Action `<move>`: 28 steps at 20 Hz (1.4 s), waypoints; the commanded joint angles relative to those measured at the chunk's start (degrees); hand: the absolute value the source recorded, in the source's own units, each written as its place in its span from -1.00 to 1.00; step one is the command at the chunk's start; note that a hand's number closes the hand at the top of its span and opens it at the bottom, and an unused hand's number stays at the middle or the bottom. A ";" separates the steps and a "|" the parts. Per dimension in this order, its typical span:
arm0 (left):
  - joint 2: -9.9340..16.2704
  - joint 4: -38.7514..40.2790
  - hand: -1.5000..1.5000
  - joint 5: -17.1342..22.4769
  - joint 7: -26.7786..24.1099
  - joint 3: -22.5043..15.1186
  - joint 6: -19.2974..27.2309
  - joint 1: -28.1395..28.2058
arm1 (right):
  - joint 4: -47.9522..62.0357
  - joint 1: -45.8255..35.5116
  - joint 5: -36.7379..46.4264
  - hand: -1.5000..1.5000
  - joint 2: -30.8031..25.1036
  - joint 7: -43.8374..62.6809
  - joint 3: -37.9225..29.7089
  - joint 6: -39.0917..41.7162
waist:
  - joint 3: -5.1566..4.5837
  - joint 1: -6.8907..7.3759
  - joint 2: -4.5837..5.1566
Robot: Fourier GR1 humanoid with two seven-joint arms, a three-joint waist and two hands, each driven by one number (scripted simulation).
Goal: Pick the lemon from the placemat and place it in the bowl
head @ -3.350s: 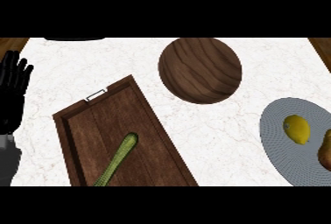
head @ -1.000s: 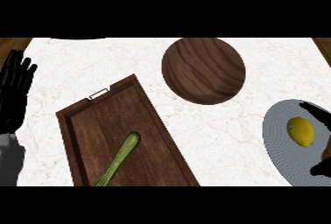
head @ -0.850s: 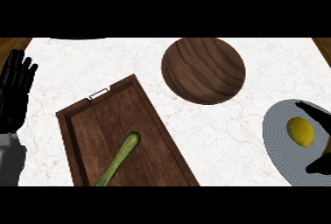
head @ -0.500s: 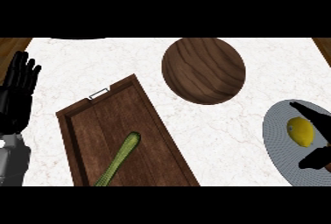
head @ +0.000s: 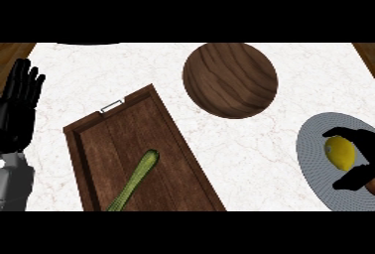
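The left hand (head: 18,111) is seen resting at the left edge, fingers straight and holding nothing. A tray (head: 121,134) (with a green stalk (head: 135,178) on it) is set on the table (head: 249,149). The bowl (head: 230,79) is found farther off. At right, the lemon (head: 340,153) lies on the placemat (head: 315,158), with the right hand (head: 357,173) curled around it.

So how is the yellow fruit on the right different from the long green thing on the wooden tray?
The lemon is yellow and rounded; the green vegetable is long, thin and green. The lemon lies on a grey placemat, the vegetable in a wooden tray. The right hand curls round the lemon, while nothing touches the vegetable. Neither is in the bowl.
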 commanded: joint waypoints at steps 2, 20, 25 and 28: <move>0.53 -2.77 0.00 0.88 2.49 0.27 -1.01 0.38 | 1.50 -3.20 1.50 1.00 1.96 -1.25 -0.08 -3.91 | 0.18 0.14 0.06; 1.41 -0.67 0.00 0.17 -0.36 2.85 -1.19 2.13 | -24.56 22.80 3.49 1.00 -0.69 22.11 -14.49 -1.86 | 0.00 -1.88 -0.23; 0.08 -3.03 0.00 0.27 1.64 1.64 -0.50 2.10 | -44.11 30.39 1.53 1.00 2.42 26.73 -19.60 -0.57 | 0.05 -1.58 -0.29; -0.08 -2.79 0.00 -0.09 0.22 1.36 -1.01 2.78 | -52.13 28.04 -4.35 1.00 2.45 27.66 -21.73 5.02 | 0.06 -0.99 -0.21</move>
